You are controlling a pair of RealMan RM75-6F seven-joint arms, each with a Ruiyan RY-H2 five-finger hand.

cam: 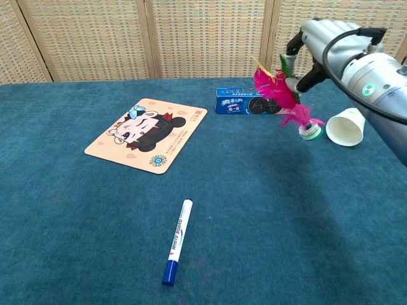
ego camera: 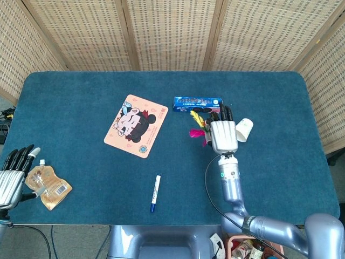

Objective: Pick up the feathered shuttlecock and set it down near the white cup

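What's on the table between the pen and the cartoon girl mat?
Nothing but bare blue table cloth. In the chest view, the pen lies below the cartoon mat, and only carpet-like cloth fills the gap. The head view shows the same.

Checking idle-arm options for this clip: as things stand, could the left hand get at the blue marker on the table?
Probably yes. The left hand is open at the table's left edge beside a snack pouch; the marker lies alone on bare cloth further right, only the pouch between them. It is a long sideways reach, though.
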